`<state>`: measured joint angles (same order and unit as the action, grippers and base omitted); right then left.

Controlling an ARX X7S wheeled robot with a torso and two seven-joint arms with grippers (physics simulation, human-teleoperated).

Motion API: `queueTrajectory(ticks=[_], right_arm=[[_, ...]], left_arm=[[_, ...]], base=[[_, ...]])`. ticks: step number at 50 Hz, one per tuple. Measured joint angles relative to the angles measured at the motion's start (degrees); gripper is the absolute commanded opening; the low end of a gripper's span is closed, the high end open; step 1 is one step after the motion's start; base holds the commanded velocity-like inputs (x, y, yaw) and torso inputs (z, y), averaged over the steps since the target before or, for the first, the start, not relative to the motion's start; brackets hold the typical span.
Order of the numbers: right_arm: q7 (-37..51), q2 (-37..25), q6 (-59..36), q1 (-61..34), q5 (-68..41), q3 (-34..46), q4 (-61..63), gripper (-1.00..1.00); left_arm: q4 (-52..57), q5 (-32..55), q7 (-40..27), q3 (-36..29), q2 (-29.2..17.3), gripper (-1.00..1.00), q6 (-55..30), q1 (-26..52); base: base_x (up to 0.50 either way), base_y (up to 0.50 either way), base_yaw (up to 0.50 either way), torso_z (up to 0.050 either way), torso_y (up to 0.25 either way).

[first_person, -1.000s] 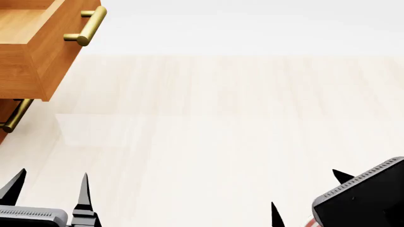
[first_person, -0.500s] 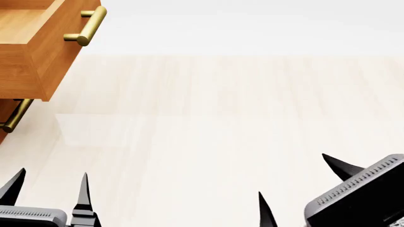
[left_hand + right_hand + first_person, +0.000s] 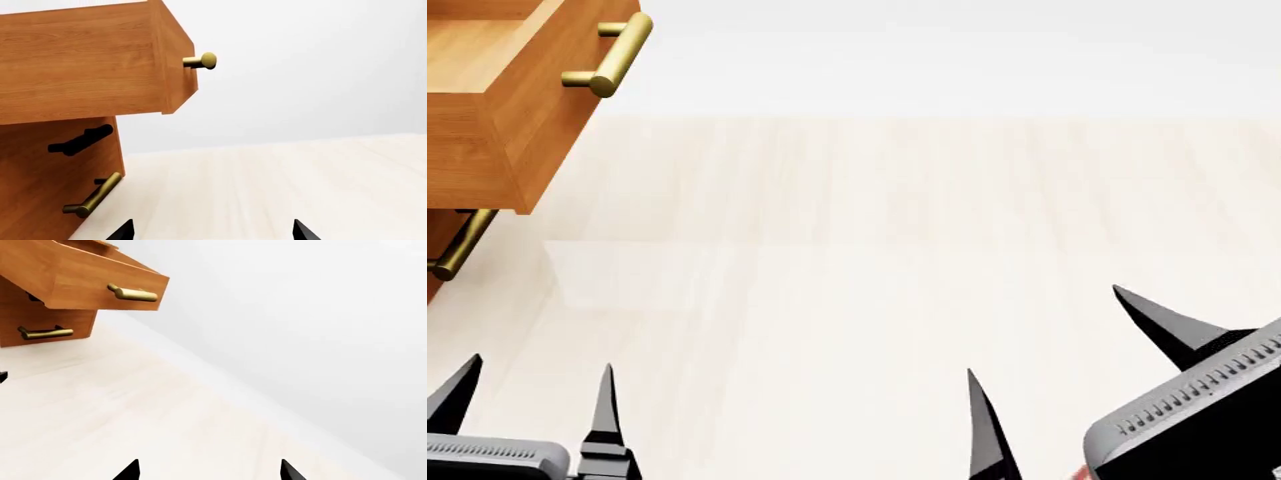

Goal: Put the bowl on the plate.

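Pale tabletop [image 3: 868, 250]; bowl, plate outside every view.

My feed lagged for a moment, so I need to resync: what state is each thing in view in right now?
Upper wooden drawer with brass bar handle: pulled out, open.
Lower wooden drawer with brass bar handle: shut.
Left end effector: open, holding nothing.
Right end effector: open, holding nothing.
Pale wooden tabletop: bare where visible.
Bowl and plate: not in view.
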<state>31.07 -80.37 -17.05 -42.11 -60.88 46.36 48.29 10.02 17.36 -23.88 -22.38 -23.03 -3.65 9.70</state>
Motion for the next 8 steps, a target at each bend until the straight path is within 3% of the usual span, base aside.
queueTrajectory(ticks=[8], right_arm=[[0.33, -0.58, 1.90, 0.52, 1.12, -0.27, 0.23, 1.00]], left_arm=[[0.12, -0.07, -0.13, -0.14, -0.04, 1.00, -0.06, -0.01]], base=[[0.00, 0.00, 0.00, 0.000, 0.000]])
